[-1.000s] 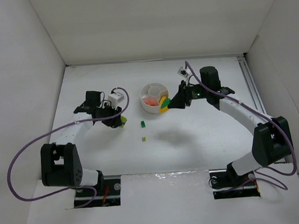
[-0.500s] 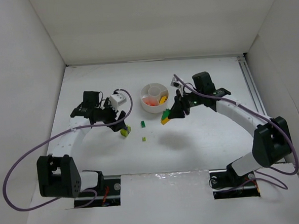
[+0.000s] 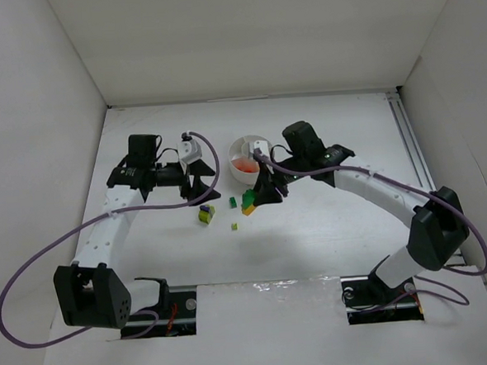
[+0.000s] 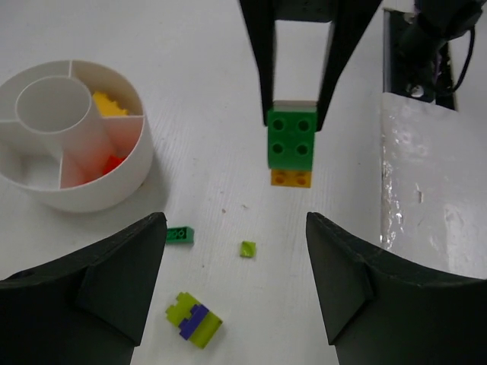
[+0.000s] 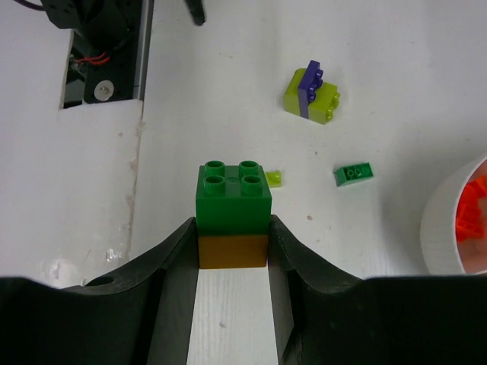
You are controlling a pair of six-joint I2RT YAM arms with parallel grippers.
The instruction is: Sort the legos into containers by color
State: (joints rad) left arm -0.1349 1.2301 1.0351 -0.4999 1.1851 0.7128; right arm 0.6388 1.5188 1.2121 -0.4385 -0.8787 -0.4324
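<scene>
Green-on-orange stack (image 5: 233,201) sits clamped in the right gripper (image 5: 233,232), just near-left of the dish (image 4: 95,194). The left gripper (image 4: 236,262), jaws apart, faces it from the left. It's the nearer arm to the lime-purple clump (image 4: 198,321) lying below.

Small bricks (image 4: 196,325) litter the table (image 3: 323,128) before the dish (image 4: 99,199) (far side open).

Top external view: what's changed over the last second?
The left gripper let go of the lime-purple clump, now lying free, and stands open beyond it. The right gripper, shut on the green-on-orange stack, carried it from beside the dish leftward and nearer. Dish, small green brick and lime bit stayed put.
</scene>
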